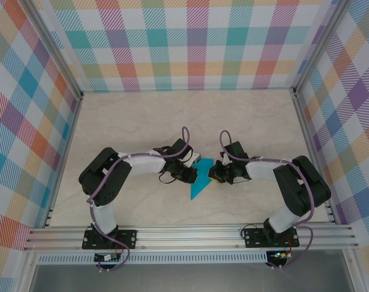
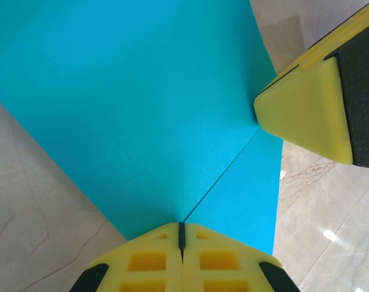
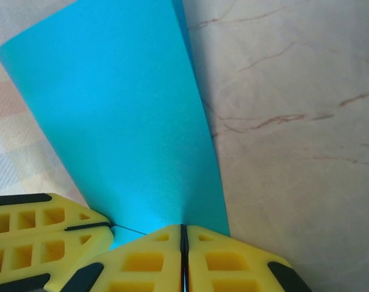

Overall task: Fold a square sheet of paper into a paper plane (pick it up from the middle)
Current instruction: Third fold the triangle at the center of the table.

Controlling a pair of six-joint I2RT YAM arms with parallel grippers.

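Paper: teal sheet (image 1: 199, 185) held between the two claws, narrow pointed end trailing off on the near side of both tips, over the table (image 1: 141, 115).
Done so far: not a flat square; at least one fold laid in, with a crease (image 2: 224, 175) running from the left claw's tips straight ahead and rightward to the right claw's finger.
Left to do: judged the greater part. No centre spine with two slim wings to be seen, so nose and wing folds seem to remain; roughly early to middle.
Left claw (image 1: 189, 173): closed, tips pressed together on the paper's edge, right at the near end of the crease.
Right claw (image 1: 215, 174): closed, pinching the paper's edge; sheet rising ahead of the tips and leaning off to their left, bare table to their right.
Spacing: tips of the two claws near each other, the left claw's fingers just left of the right claw's tips.
Left arm pose: elbow swung outward, forearm reaching inward, wrist bent so the tips face the right claw.
Right arm pose: much the mirror of it, elbow out, tips pointing inward at the left claw.
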